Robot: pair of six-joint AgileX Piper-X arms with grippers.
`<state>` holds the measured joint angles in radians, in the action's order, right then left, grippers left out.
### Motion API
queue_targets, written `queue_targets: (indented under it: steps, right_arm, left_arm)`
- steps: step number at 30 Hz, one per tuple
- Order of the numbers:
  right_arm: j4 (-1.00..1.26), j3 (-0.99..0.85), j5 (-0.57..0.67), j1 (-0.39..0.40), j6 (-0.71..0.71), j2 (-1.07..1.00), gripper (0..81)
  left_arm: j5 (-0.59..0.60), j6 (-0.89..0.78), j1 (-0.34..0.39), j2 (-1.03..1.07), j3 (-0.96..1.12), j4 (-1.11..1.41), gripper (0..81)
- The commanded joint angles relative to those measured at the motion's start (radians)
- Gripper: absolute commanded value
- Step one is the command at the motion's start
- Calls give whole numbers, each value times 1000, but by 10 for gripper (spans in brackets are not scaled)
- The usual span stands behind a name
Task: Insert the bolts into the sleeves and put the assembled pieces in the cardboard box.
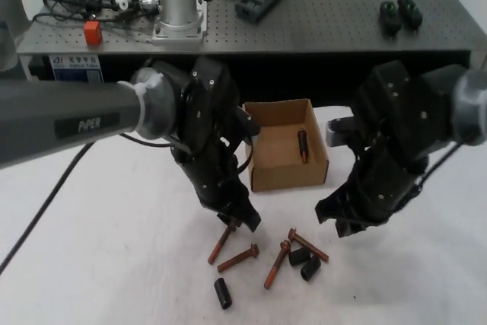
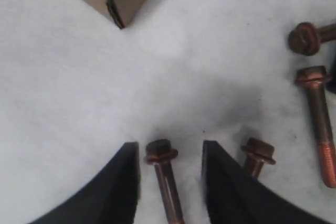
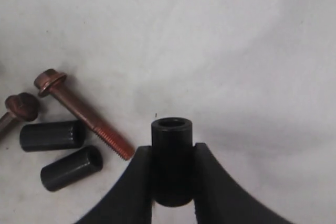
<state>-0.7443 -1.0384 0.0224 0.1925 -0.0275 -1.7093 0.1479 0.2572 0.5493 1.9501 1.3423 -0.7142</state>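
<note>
Big and close, my left arm (image 1: 68, 123) has a dark label (image 1: 87, 125) with white letters. My left gripper (image 2: 170, 149) is spread apart, and one bolt (image 2: 164, 182) lies between its fingers, not pinched. My right gripper (image 3: 172, 153) is pinching a black sleeve (image 3: 172, 129) tight. Between my two arms sits the cardboard box (image 1: 285, 174), with one bolt piece (image 1: 303, 144) lying inside. More bolts (image 1: 238, 258) and loose sleeves (image 1: 222, 293) lie on the white cloth (image 1: 114, 264).

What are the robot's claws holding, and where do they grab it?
The right gripper pinches a black sleeve by its sides, open end sticking out. The left gripper holds nothing; it is open around a bolt.
</note>
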Motion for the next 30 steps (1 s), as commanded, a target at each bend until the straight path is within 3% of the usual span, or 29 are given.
queue_targets:
  steps: [1,13,18,21,26,30]
  right_arm:
    - [14,83,18,-3,-3,132,40]
    - [2,149,18,-3,-22,233,40]
    - [13,149,23,-3,-22,264,40]
    - [34,152,78,-3,-25,314,40]
    - [135,246,194,-3,-88,475,40]
    - [221,383,323,0,-191,632,40]
  left_arm:
    - [-22,16,1,16,13,-21,288]
    - [-52,5,4,120,99,-125,272]
    - [-55,-19,4,118,106,-146,4]
    - [-46,-80,4,102,139,-178,0]
    - [172,-180,-10,-52,134,-84,0]
    - [274,-257,-32,-258,-32,172,0]
